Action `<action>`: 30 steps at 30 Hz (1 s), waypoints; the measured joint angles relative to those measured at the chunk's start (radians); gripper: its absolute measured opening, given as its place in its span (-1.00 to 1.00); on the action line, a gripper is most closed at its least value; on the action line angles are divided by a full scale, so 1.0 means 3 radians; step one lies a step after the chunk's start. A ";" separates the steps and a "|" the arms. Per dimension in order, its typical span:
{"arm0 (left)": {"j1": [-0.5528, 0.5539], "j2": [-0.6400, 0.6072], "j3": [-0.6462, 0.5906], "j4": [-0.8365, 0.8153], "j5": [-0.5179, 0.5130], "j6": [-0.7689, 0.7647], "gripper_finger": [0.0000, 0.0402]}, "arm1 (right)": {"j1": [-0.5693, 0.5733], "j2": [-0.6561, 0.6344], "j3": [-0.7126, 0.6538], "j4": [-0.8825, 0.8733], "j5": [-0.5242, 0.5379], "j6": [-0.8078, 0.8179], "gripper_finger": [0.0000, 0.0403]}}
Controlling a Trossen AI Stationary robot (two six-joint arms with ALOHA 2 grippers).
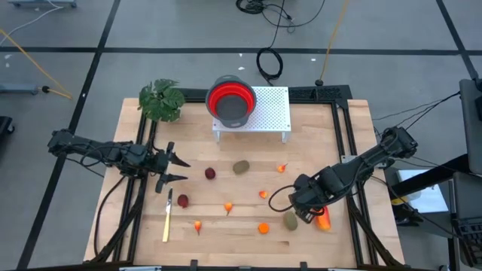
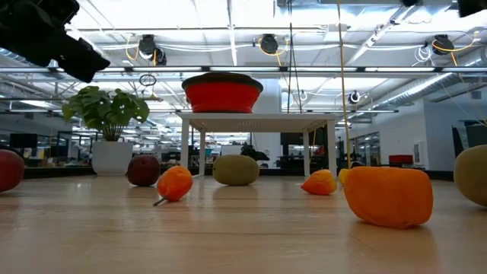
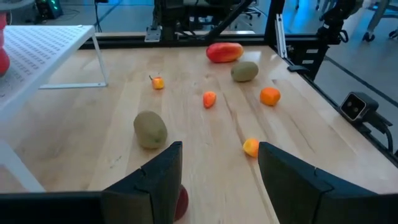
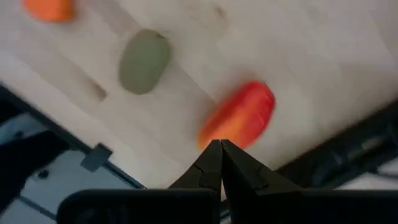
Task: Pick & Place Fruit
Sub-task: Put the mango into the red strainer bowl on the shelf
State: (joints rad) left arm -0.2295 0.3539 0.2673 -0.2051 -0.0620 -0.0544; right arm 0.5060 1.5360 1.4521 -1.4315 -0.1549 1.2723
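Above table's [image 1: 226, 226] right edge, right hand [image 1: 310, 213] pinched together, empty, over elongated red-orange fruit [image 4: 239, 116]; next: spread fingers, descend; left hand [image 1: 172, 168] apart, waiting

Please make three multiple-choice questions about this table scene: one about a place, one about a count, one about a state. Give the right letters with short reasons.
1. Where does the red bowl stand?
A. on the white rack
B. on the bare wood beside the knife
C. under the plant

2. How many olive-brown oval fruits lie on the table?
A. one
B. two
C. four

3. How do the fingers of the right pincer stand?
A. wide open
B. shut on the knife
C. shut, holding nothing

Answers:
1 A: the high view shows the bowl on the perforated white rack at the table's far edge.
2 B: one olive-brown oval lies near the middle, the second oval near the right arm.
3 C: in the right wrist view the fingertips meet over the elongated red-orange fruit, with nothing between them.
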 joint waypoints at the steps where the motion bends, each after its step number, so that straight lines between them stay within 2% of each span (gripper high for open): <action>1: 0.0000 -0.0016 -0.0021 -0.0009 -0.0001 0.0003 0.05 | 0.0000 0.0000 0.0000 -0.0047 -0.0052 0.0110 -1.00; 10: 0.0000 -0.0097 -0.0145 -0.0004 -0.0001 0.0047 0.05 | 0.0000 -0.0001 -0.0001 -0.0038 -0.0188 0.0595 -1.00; 30: 0.0000 -0.0093 -0.0145 0.0003 0.0000 -0.0009 0.05 | 0.0000 -0.0001 -0.0004 0.0006 -0.0151 0.0592 -1.00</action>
State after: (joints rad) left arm -0.2295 0.3260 0.2237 -0.2042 -0.0620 -0.0570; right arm 0.5060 1.5356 1.4509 -1.4296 -0.2002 1.4498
